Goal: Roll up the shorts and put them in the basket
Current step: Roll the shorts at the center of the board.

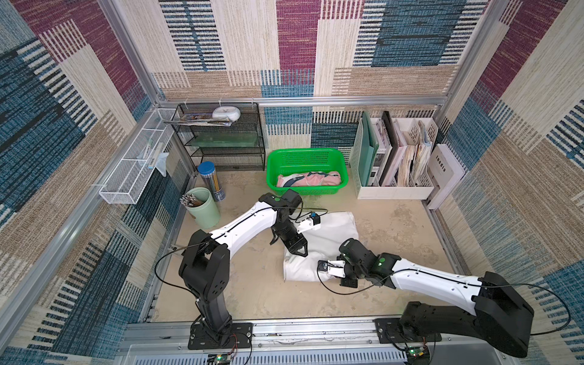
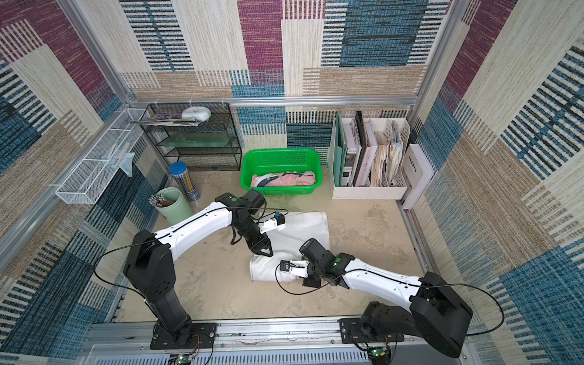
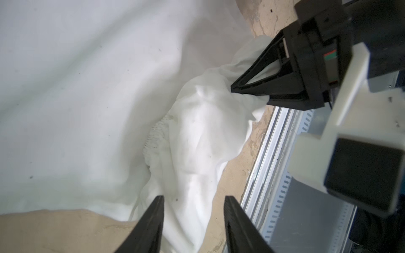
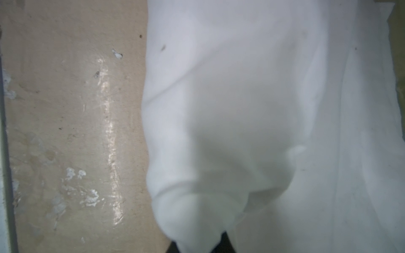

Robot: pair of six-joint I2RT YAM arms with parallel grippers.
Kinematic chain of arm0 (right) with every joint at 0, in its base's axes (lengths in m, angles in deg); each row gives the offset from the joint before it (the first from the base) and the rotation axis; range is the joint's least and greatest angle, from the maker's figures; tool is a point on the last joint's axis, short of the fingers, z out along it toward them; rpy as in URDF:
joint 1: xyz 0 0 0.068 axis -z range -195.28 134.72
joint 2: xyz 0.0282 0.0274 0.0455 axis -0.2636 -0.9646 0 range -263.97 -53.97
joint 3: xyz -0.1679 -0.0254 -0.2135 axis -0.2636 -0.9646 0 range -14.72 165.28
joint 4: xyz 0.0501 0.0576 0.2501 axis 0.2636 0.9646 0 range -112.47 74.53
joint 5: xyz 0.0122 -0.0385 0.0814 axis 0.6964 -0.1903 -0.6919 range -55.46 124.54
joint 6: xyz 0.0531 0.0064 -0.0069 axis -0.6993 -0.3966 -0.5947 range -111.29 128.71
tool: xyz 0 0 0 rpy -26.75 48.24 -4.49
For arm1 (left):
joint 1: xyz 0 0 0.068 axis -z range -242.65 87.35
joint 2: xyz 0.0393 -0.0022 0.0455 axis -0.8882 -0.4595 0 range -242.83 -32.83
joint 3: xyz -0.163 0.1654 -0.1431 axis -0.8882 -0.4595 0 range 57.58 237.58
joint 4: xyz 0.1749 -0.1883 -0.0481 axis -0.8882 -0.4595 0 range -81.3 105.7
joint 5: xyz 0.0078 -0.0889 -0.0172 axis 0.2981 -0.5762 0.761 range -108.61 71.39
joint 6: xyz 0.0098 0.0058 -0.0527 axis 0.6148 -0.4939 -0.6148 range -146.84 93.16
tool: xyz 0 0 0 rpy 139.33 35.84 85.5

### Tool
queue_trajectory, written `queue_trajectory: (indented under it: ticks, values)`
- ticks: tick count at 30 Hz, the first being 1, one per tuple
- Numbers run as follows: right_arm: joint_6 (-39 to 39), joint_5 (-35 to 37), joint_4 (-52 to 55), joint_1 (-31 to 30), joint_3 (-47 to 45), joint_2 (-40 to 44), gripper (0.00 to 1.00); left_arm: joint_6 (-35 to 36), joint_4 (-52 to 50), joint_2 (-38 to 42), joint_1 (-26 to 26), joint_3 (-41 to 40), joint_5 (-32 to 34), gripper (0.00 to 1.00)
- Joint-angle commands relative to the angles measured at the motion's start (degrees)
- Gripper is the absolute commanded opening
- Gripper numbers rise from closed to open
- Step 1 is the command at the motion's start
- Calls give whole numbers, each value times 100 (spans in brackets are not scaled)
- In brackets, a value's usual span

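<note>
The white shorts (image 1: 331, 234) lie on the table's middle, their near end folded into a thick roll (image 3: 197, 142). Just above that roll's left end, my left gripper (image 1: 300, 251) (image 3: 194, 201) stands open, fingers apart and pinching nothing. My right gripper (image 1: 347, 280) (image 3: 232, 87) is shut on the roll's right end. In the right wrist view bunched white cloth (image 4: 219, 153) hides its fingertips (image 4: 197, 243). The pink shorts (image 1: 308, 180) lie rolled in the green basket (image 1: 275, 164) at the back. Both top views show the white shorts (image 2: 303, 230).
A white file organizer (image 1: 395, 189) stands at the back right. A black mesh shelf (image 1: 221, 139), a blue-lidded pencil jar (image 1: 210, 180) and a green cup (image 1: 205, 208) stand at the back left. A metal rail (image 3: 274, 153) runs along the near table edge.
</note>
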Motion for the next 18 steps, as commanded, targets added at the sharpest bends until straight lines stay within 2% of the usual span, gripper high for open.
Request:
queue_trajectory:
  ticks: [1, 6, 9, 11, 12, 18]
  values:
    - [-34, -444, 246, 135, 121, -115, 0, -140, 240, 461, -19, -16, 313, 49]
    - [-83, -1097, 527, 499, 407, -360, 0, -429, 923, 1500, -1, -269, 1113, 50]
    - [-173, -1479, 682, 731, 611, -429, 0, -586, 1304, 2076, 91, -564, 1555, 60]
    - [-211, -1695, 809, 884, 763, -464, 0, -584, 1657, 2509, 205, -965, 1768, 72]
    - [-230, -1757, 851, 939, 817, -484, 0, -596, 1824, 2678, 279, -1160, 1954, 98]
    - [-312, -2256, 1152, 1222, 1115, -666, 0, -458, 2650, 3467, 935, -2225, 2698, 100]
